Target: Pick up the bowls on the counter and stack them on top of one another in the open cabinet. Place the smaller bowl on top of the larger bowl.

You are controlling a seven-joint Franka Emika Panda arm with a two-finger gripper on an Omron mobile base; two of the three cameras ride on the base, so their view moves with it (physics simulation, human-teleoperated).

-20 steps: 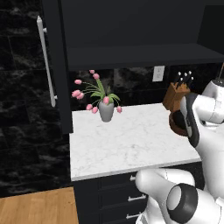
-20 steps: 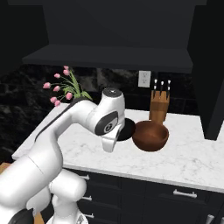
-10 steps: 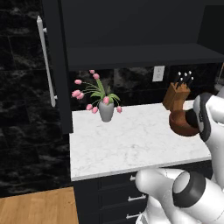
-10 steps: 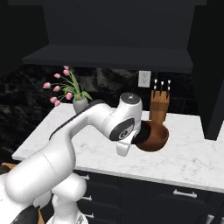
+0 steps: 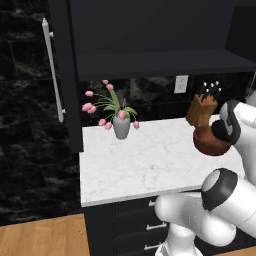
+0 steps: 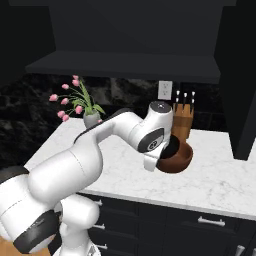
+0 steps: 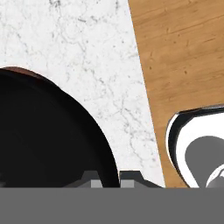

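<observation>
The gripper (image 7: 112,178) is seen closed to a narrow gap, its 2 tips set at the rim of a black bowl, with the brown bowl's thin reddish edge showing from beneath it in the hand view. In the base views the brown bowl (image 5: 210,145) (image 6: 181,160) stands at the right part of the counter (image 5: 140,160), just in front of the knife block (image 5: 202,107), with the held black bowl over it. The vase (image 5: 121,127) of pink flowers is stood well apart, at the back left of the counter. The cabinet (image 5: 160,65) is open above, and its silver handle (image 5: 52,70) is seen at the left. Wood floor (image 7: 183,52) is seen past the counter edge.
</observation>
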